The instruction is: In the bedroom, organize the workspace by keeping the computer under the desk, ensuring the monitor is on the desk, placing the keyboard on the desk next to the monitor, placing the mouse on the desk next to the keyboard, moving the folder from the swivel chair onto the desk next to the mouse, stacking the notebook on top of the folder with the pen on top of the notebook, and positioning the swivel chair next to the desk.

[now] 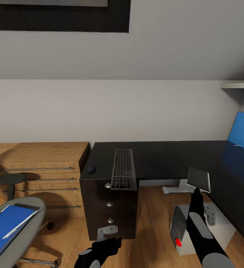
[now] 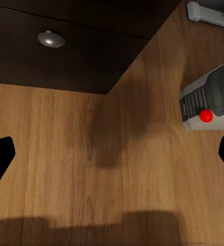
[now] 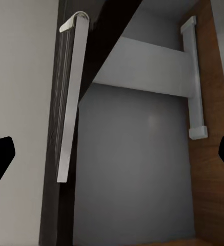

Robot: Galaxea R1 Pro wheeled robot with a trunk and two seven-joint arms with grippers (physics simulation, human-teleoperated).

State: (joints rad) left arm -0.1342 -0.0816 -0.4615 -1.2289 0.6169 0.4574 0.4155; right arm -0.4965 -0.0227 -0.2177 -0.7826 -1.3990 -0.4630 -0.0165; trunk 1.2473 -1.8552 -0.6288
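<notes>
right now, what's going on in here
The robot faces the desk, where the keyboard and mouse already lie. Its right gripper is raised to the notebook at the desk's edge; whether it grips it is unclear. The left gripper hangs open, low by the drawers. The folder lies on the chair, and the computer stands on the floor.

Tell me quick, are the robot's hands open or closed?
Left gripper: open, holding nothing.
Right gripper: the notebook sits at its tip, but open or closed cannot be told.
</notes>
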